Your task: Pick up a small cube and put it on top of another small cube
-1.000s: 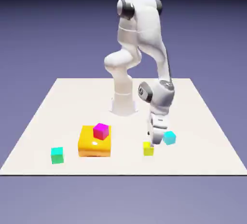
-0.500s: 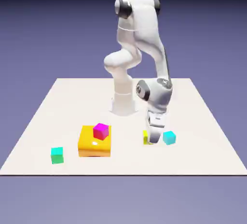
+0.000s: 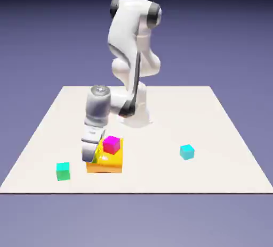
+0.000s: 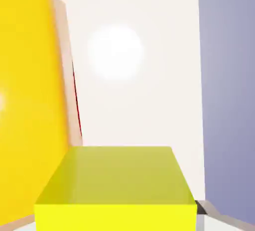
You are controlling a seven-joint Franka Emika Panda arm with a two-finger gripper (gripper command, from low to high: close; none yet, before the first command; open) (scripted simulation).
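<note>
My gripper (image 3: 91,157) hangs low at the left side of the orange block (image 3: 105,158), shut on the small yellow cube (image 4: 117,185). In the hand view that cube fills the bottom middle between the fingers, and only a grey bit of one fingertip (image 4: 203,208) shows at its right. In the exterior view the hand hides nearly all of the cube, leaving a yellow-green sliver (image 3: 96,158) by the block. A magenta cube (image 3: 111,145) rests on top of the orange block.
A green cube (image 3: 63,171) lies near the table's front edge at the exterior view's left. A cyan cube (image 3: 186,151) sits alone at the right. The orange block's side (image 4: 30,100) fills the hand view's left. The white table (image 3: 160,176) ends close by.
The arm has swung from beside the cyan cube across to the orange block's left side, carrying the yellow cube with it. The cyan cube stays where it was.
</note>
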